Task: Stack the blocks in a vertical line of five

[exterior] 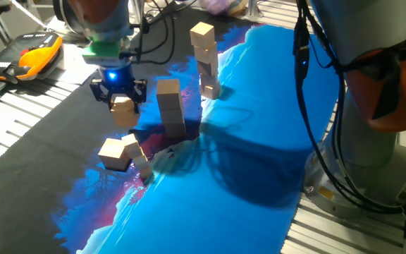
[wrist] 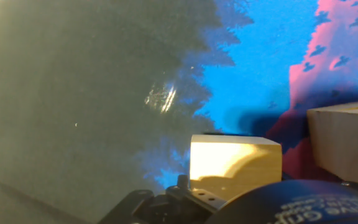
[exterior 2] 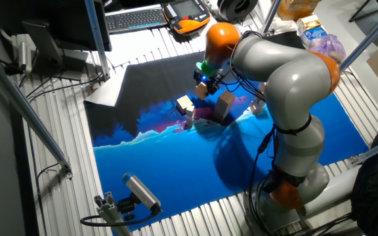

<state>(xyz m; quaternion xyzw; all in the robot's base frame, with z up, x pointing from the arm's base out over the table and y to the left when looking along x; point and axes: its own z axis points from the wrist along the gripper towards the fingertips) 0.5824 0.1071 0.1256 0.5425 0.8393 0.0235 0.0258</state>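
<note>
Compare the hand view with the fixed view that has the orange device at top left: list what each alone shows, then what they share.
Only the hand view: a bright glare patch on the dark mat, seen close.

Only the fixed view: the four-block stack at the back, the loose blocks lying in front, the orange device, and the arm's base.

Both: the block held in the pincer, lifted off the mat, and the three-block stack beside it.
</note>
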